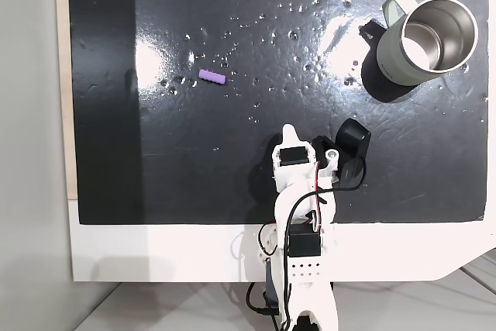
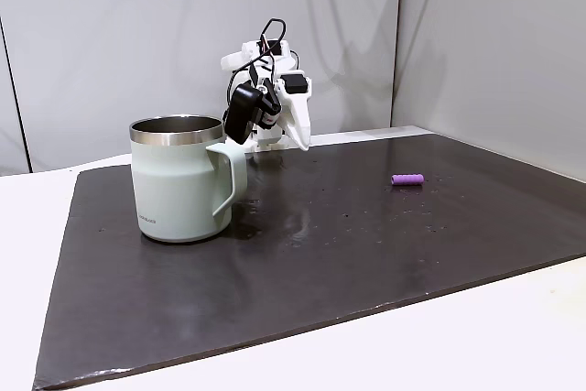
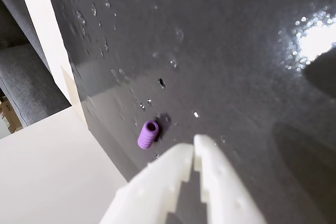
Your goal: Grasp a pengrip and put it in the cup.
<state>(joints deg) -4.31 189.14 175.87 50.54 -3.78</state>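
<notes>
From above, in a fixed view, the little purple pengrip [image 1: 211,76] lies on its side in the upper-left part of the frame, alone on the glossy black mat [image 1: 232,176], with glare and small bright specks scattered around it. The cup [image 1: 426,40] stands upright in the upper-right corner, its steel inside shining and its handle turned toward the top left; it is well apart from the pengrip. The white arm [image 1: 298,230] comes up from the bottom centre, folded back over the near edge of the mat. In a fixed view from the side, the cup [image 2: 179,178] sits left of centre with its handle facing right, the arm [image 2: 265,93] hangs behind it, and the pengrip [image 2: 407,179] lies right of centre on the mat. In the wrist view the gripper [image 3: 193,155] pokes in from the bottom with its two white fingers [image 3: 173,174] pressed together at the tips, nothing between them, and the pengrip [image 3: 148,134] lies just up and left of those tips, apart from them, near the mat's edge.
</notes>
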